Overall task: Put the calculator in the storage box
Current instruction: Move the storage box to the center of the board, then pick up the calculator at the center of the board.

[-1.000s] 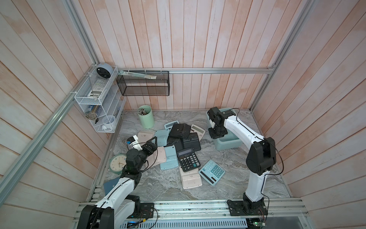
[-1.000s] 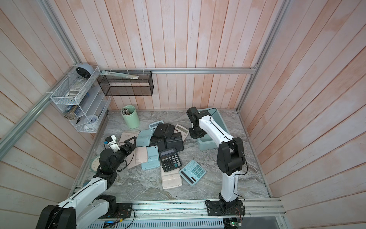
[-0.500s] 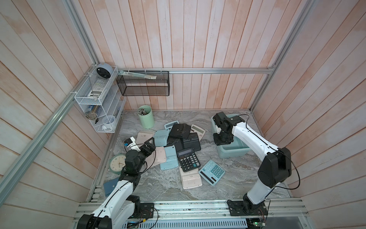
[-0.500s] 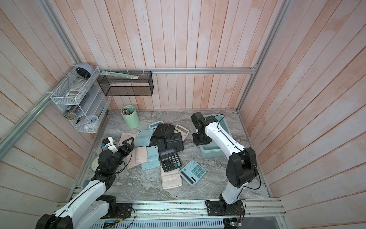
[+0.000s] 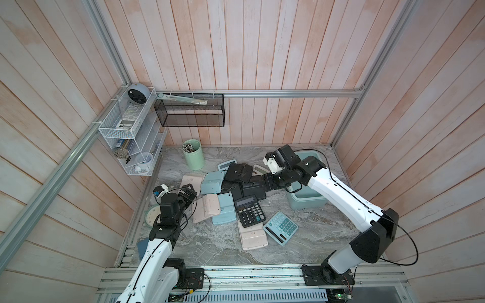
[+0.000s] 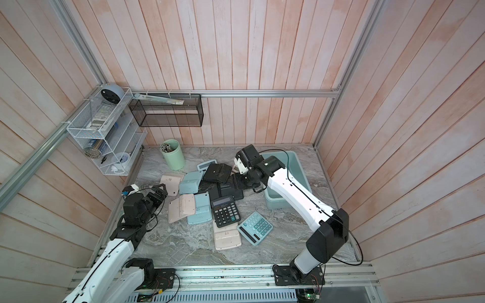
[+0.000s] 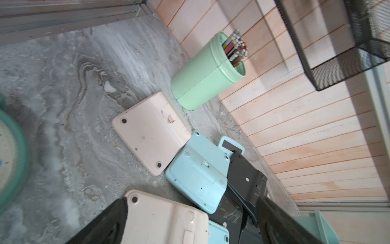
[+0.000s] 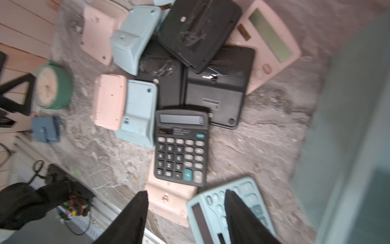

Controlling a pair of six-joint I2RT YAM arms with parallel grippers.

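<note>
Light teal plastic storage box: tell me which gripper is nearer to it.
Right. The right gripper hangs just beside the storage box, over the black calculators; the left gripper is across the calculator pile.

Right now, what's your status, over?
Left gripper, right gripper: jaws open, empty. Calculators piled on table; none seen in box. Right arm over box hides part.
</note>
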